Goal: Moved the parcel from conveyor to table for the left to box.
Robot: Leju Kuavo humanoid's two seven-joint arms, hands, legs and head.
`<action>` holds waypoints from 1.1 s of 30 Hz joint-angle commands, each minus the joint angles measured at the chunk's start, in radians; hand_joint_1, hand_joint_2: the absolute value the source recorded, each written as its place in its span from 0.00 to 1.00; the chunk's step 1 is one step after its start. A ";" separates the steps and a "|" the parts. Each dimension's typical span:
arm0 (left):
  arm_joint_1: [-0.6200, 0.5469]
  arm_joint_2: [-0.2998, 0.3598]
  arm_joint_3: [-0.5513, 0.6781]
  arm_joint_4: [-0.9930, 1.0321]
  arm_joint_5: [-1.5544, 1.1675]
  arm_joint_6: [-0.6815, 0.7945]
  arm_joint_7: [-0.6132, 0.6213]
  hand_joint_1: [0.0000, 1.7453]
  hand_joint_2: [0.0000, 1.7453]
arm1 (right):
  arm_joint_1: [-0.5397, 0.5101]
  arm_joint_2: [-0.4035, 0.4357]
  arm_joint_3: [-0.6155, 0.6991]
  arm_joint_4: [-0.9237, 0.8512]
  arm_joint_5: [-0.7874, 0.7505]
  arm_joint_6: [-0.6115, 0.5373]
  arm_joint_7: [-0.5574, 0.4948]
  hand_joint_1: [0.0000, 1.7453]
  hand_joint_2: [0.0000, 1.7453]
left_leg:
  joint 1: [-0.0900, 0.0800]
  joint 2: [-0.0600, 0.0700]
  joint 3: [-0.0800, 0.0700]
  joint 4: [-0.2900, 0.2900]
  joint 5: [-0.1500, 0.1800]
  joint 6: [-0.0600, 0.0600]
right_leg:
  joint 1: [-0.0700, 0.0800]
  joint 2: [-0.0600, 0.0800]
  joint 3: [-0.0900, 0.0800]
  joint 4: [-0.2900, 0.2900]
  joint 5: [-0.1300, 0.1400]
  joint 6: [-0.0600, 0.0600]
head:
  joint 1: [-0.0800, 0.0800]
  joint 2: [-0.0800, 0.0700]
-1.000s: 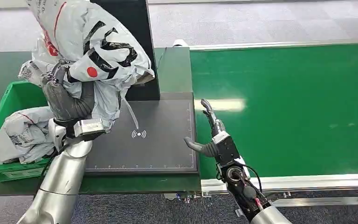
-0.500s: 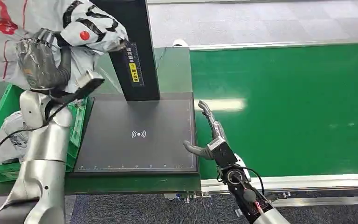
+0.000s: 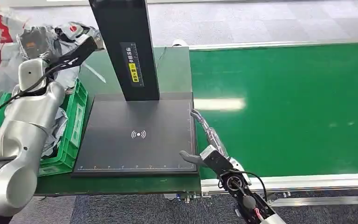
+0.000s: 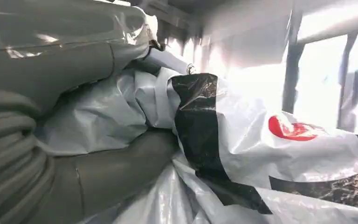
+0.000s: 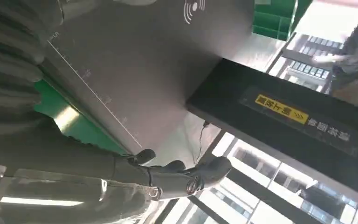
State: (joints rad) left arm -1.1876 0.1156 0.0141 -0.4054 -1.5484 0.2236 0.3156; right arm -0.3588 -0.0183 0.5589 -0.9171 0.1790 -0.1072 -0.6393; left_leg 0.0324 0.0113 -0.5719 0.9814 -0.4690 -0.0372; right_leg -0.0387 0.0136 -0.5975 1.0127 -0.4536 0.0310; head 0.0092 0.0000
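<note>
**Parcel held high in my left hand, right hand idle at the scanner pad**

My left hand (image 3: 33, 43) is raised above the far end of the green crate (image 3: 72, 122) and grips the parcel (image 3: 0, 44), a crumpled white plastic mailer bag with black bands and red marks. In my left wrist view the bag's film (image 4: 242, 140) bunches tightly against my thumb and palm, with a red mark and a broad black stripe just past my fingers; my fingers are wrapped into the folds, so the bag is clearly clamped and hangs clear of any surface. Below my left forearm, more grey-white bags (image 3: 55, 135) lie inside the crate.

My right hand (image 3: 204, 142) holds nothing. Its fingers (image 3: 201, 120) are stretched out straight and apart from the thumb, which sticks out sideways over the near right corner of the black scanner pad (image 3: 137, 135). The hand sits along the pad's right edge, between the pad and the green conveyor belt (image 3: 284, 107), which lies just to its right. In my right wrist view the fingertips (image 5: 205, 170) point past the pad's ruled edge toward the black scanner post (image 3: 123, 46), which stands at the pad's far side, ahead and to the left of this hand, bearing a yellow label (image 3: 134, 72).
</note>
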 commanded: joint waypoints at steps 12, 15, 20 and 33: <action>0.028 0.078 -0.162 0.198 -0.007 -0.479 0.170 1.00 1.00 | -0.066 0.050 -0.015 0.052 0.101 0.082 0.051 0.00 1.00 | 0.000 0.002 0.003 -0.002 0.000 0.003 | 0.001 0.001 0.003 -0.002 0.001 -0.004 | 0.000 0.000; 0.034 0.078 -0.161 0.196 -0.011 -0.475 0.182 1.00 1.00 | -0.060 0.046 -0.011 0.049 0.110 0.086 0.054 0.00 1.00 | 0.000 0.000 0.002 -0.001 0.000 0.003 | 0.000 0.000 0.002 -0.001 0.000 -0.003 | 0.000 0.000; 0.031 0.078 -0.161 0.196 -0.011 -0.477 0.183 1.00 1.00 | -0.059 0.047 -0.011 0.049 0.110 0.086 0.054 0.00 1.00 | 0.000 0.001 0.002 -0.002 0.000 0.003 | 0.001 0.000 0.002 -0.001 0.001 -0.004 | 0.000 0.000; 0.105 0.121 -0.087 0.120 0.026 0.314 0.061 0.00 1.00 | 0.014 0.023 -0.016 -0.039 0.143 0.095 0.068 0.00 1.00 | 0.000 0.000 0.001 -0.001 0.000 0.002 | 0.000 0.000 0.001 -0.001 0.000 -0.002 | 0.000 0.000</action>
State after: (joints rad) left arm -1.1212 0.1957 -0.1308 -0.2815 -1.5484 0.0396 0.5047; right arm -0.3768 0.0248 0.5520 -0.9197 0.3105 -0.0206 -0.5817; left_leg 0.0324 0.0114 -0.5724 0.9813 -0.4690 -0.0372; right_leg -0.0387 0.0137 -0.5979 1.0129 -0.4537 0.0309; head 0.0092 0.0000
